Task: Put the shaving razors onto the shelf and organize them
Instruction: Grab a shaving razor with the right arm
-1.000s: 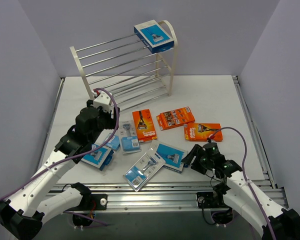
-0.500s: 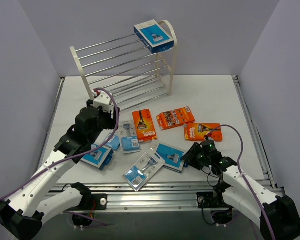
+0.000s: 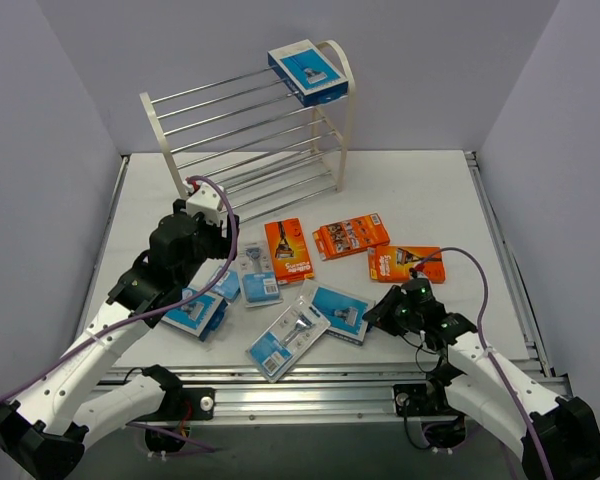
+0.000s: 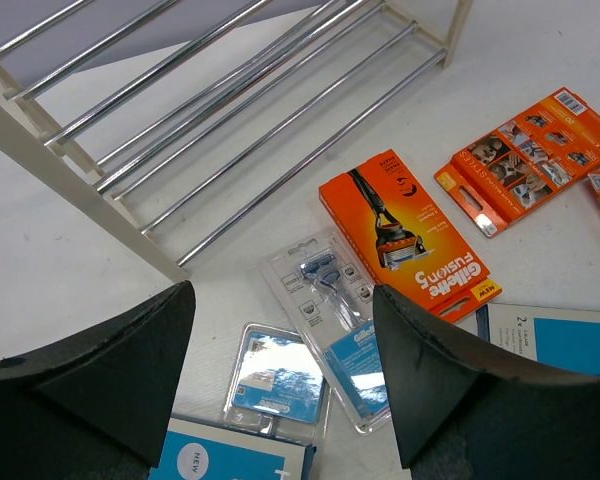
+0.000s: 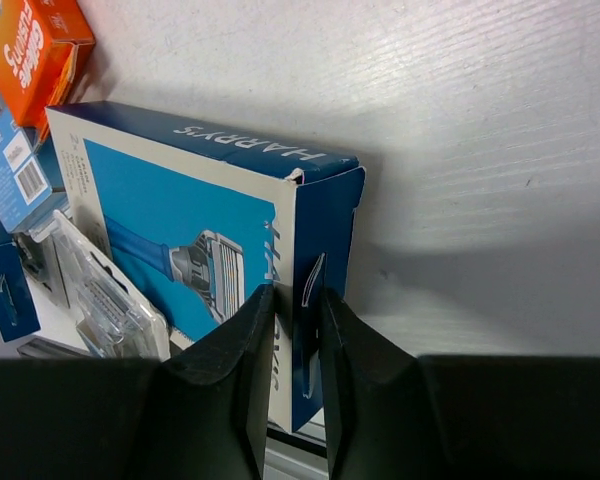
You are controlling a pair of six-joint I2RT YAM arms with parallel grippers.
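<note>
The shelf (image 3: 250,130) stands at the back, with one blue box (image 3: 308,72) on the right end of its top tier. On the table lie three orange packs (image 3: 289,250) (image 3: 351,235) (image 3: 405,263), clear blister packs (image 3: 258,274) (image 3: 288,340) and two blue boxes (image 3: 195,313) (image 3: 340,310). My right gripper (image 3: 385,312) is shut on the near end of the blue box (image 5: 170,210), its jaws (image 5: 298,330) pinching the end flap. My left gripper (image 3: 208,245) is open and empty (image 4: 285,390), above a small blister pack (image 4: 275,375).
The left wrist view shows the shelf's lower rods (image 4: 250,100), a long blister pack (image 4: 340,320) and an orange pack (image 4: 410,235) ahead of the fingers. A metal rail (image 3: 310,380) runs along the table's near edge, close behind the right gripper.
My right gripper has edged a little forward against the blue box's end. The left arm has not moved.
</note>
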